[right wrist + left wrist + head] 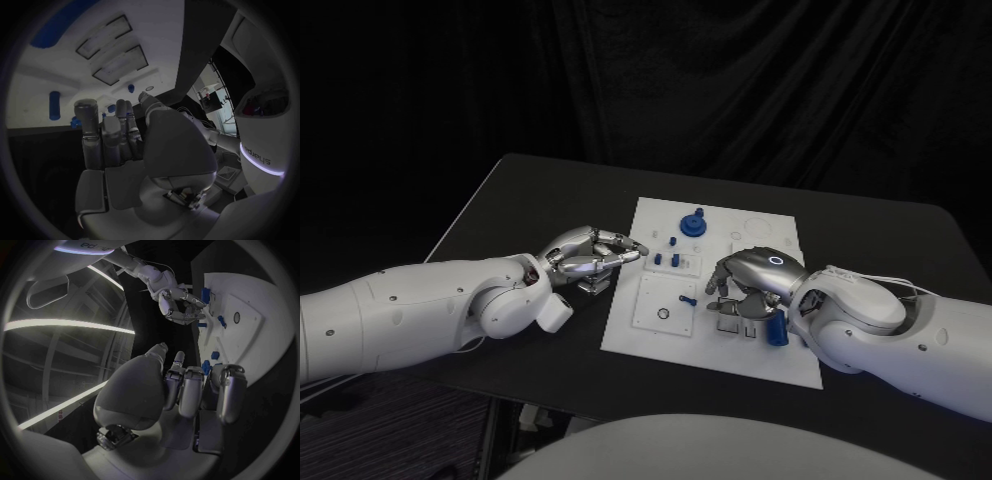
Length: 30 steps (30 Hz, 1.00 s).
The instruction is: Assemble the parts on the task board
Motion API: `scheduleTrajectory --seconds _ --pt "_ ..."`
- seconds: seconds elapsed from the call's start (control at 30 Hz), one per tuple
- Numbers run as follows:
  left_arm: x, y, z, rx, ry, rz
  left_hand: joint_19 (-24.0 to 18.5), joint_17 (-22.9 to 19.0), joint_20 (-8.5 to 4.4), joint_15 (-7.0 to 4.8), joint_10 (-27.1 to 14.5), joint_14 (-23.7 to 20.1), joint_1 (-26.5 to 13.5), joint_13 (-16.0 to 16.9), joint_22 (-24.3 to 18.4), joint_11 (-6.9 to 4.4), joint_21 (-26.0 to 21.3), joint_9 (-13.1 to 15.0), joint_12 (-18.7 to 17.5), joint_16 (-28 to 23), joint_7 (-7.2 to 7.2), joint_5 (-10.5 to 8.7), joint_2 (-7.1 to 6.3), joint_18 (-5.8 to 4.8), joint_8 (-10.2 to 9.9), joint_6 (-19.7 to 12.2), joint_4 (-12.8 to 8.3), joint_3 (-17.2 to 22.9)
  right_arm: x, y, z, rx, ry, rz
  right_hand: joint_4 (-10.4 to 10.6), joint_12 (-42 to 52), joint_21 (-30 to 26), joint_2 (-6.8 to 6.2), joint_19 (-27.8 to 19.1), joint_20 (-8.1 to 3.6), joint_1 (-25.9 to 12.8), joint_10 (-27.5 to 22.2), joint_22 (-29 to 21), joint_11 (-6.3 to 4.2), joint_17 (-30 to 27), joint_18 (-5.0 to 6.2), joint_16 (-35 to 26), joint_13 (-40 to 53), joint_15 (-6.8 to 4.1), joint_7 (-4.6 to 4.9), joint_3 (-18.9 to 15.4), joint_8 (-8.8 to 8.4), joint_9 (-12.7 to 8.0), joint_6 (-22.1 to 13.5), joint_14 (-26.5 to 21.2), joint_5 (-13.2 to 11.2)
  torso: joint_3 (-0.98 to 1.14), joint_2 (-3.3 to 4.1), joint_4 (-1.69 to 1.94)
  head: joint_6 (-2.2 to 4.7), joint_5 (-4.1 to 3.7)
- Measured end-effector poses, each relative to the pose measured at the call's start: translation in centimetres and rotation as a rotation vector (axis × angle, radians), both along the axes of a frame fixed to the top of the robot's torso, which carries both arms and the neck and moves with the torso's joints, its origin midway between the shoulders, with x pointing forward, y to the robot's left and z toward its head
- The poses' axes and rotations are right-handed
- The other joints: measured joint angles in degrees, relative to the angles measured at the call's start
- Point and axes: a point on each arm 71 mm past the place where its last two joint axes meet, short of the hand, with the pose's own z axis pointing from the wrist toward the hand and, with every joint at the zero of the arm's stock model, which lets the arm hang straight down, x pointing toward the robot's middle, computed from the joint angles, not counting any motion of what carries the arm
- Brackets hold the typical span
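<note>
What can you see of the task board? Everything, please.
The task board is a flat white rectangular plate lying on the black table, slightly skewed. It looks like rigid plastic, with shallow outlined recesses and round holes. Small blue parts sit on it, the largest a round-based piece near the far edge. The right hand hangs over its right half, a blue part beneath it; contact unclear. The left hand is at its left edge.

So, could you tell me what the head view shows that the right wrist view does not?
Head view alone: the board's whole outline, a black ring on it, and the right hand from its back. Right wrist view alone: that hand's palm side, fingers bent with nothing in them. Both: the board, the right hand over it, small blue parts.
</note>
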Motion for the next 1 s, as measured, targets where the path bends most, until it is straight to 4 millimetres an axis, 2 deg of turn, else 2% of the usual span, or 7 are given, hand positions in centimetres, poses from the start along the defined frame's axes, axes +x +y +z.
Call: scheduleTrajectory --seconds 0.2,0.5,0.8,0.87,1.0 --pt "0.0 0.0 0.0 -0.001 0.001 -0.001 0.0 0.0 0.0 0.0 0.02 0.0 0.0 0.0 0.0 -0.02 0.0 -0.16 -0.06 0.0 0.17 0.45 0.0 0.0 0.0 0.16 -0.15 0.15 -0.2 0.7 -1.4 -0.019 0.028 -0.016 0.72 0.0 -0.24 -0.35 -0.21 -0.2 -1.42 -0.61 0.0 0.2 0.02 0.0 0.0 0.46 0.0 0.0 -0.72 0.0 0.23 0.0 0.0 0.46 -0.03 -0.03 -0.08 0.0 -0.04" --pt "0.0 -0.1 -0.1 -0.001 0.002 -0.004 0.0 0.0 0.0 0.0 0.03 0.0 0.0 0.0 0.0 -0.02 0.0 -0.25 -0.09 0.0 0.2 0.72 -0.01 0.0 0.0 0.2 -0.15 0.15 -0.2 1.5 -2.1 -0.04 0.032 -0.038 1.23 0.0 -0.24 -0.36 -0.21 -0.2 -2.65 -1.0 -0.01 0.23 0.38 0.0 0.0 0.96 -0.04 0.39 -1.23 0.0 0.38 -0.4 0.39 1.14 0.14 0.1 -0.04 0.0 -0.27" --pt "0.0 -0.1 -0.1 -0.002 0.005 -0.007 0.0 0.0 0.0 0.0 0.03 0.0 -0.01 0.0 -0.01 -0.02 0.0 -0.32 -0.09 0.0 0.21 1.04 -0.01 0.0 0.0 0.2 -0.15 0.15 -0.2 2.0 -2.7 -0.057 0.033 -0.049 1.56 0.0 -0.24 0.15 -0.21 -0.2 -3.16 -1.55 0.04 0.52 0.73 0.0 0.22 1.17 0.12 0.23 -0.91 -0.22 0.55 -0.64 0.55 2.23 0.14 0.2 -0.14 0.0 -0.3" --pt "0.0 -0.1 -0.1 -0.002 0.006 -0.007 0.0 0.0 0.0 0.0 0.03 0.0 -0.01 0.0 -0.01 -0.02 0.0 -0.32 -0.09 0.0 0.2 1.04 -0.01 0.0 0.0 0.2 -0.15 0.15 -0.2 2.1 -2.8 -0.059 0.034 -0.051 1.63 0.0 -0.24 0.41 -0.21 -0.2 -3.42 -1.74 0.04 0.31 0.82 0.0 0.22 1.21 0.12 0.23 -0.83 -0.22 0.58 -0.64 0.55 2.46 0.14 0.2 -0.13 0.0 -0.3" --pt "0.0 -0.1 -0.1 -0.002 0.007 -0.009 0.0 0.0 0.0 0.0 0.03 0.0 -0.01 0.0 -0.01 -0.02 0.0 -0.32 -0.09 0.0 0.2 1.04 -0.01 0.0 0.0 0.2 -0.15 0.15 -0.1 2.3 -2.9 -0.061 0.033 -0.053 1.95 0.0 -0.24 0.95 -0.21 -0.2 -3.89 -1.86 0.04 0.42 0.93 0.0 0.22 1.35 -0.08 0.23 -0.51 -0.22 0.71 -0.64 0.75 3.75 0.14 0.18 -0.13 0.0 -0.26"
